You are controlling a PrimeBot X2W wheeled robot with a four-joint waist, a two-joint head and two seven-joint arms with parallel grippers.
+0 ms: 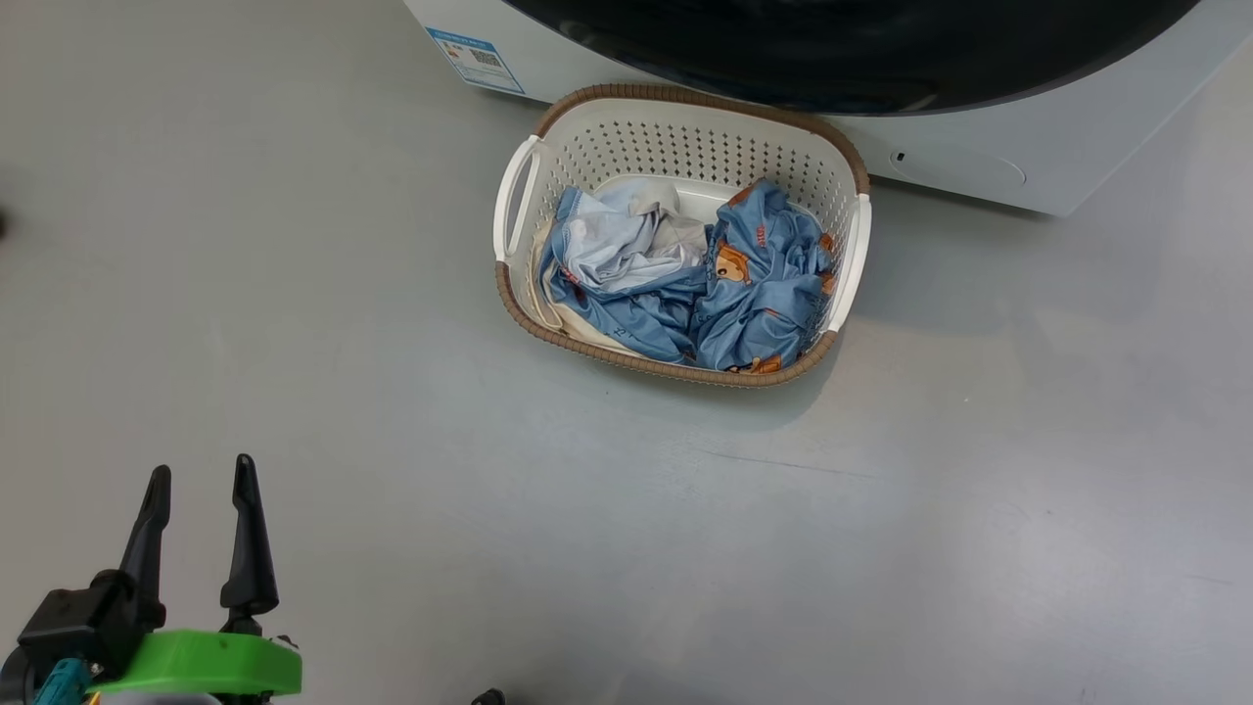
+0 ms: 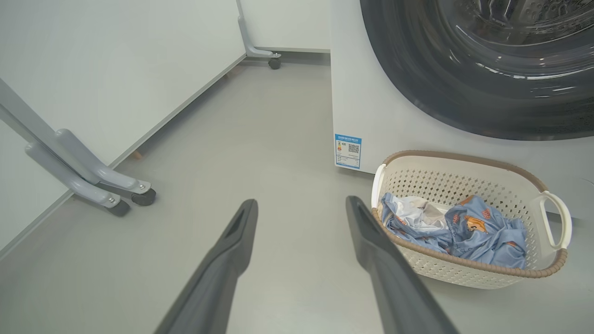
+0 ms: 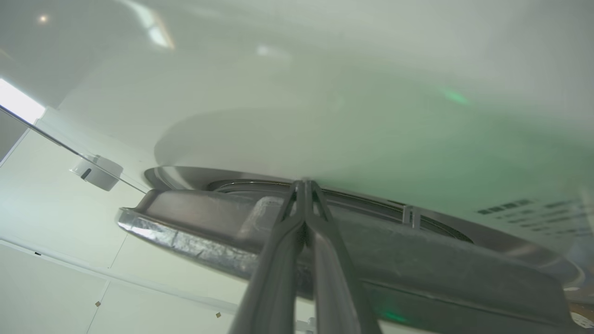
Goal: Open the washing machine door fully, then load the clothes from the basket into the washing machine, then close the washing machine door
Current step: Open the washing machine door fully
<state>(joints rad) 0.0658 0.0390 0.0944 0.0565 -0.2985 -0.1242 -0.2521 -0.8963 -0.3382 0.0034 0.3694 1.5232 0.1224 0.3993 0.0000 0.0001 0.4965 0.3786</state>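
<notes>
Head view. At 12 o'clock, the low front of the washer (image 1: 959, 166), white, with the black rim of the door (image 1: 842, 59) across the top edge and a blue sticker (image 1: 477, 59) toward 11. Just below, close against that front, the basket (image 1: 685, 137) on the grey floor (image 1: 392, 343). Inside it, clothes (image 1: 675, 284) in a heap: blue with orange prints, paler cloth toward the basket's 10 o'clock. At 7 o'clock, well apart from the basket, the left gripper (image 1: 201, 468), fingers spread with nothing between them, green mount (image 1: 215, 661) behind.

Left wrist view. Same fingers wide apart over bare floor, empty. Basket at 4 o'clock, just beyond the right-hand finger, clothes below its rim. Added here: door glass at 1 o'clock with the steel drum (image 2: 533, 18) behind it, door close against the washer front. At 9 o'clock, white panels on grey castor legs (image 2: 93, 181).

Right wrist view. At centre, the right gripper (image 3: 304, 183), fingers pressed together and holding nothing, tips at the seam between the door's dark edge, seen side-on, and the washer's white front. Contact with the door impossible to tell. Added here: a chrome ring (image 3: 185, 175) behind that edge and, at 9 o'clock, a small boxy white fitting (image 3: 95, 172) on a pale wall.
</notes>
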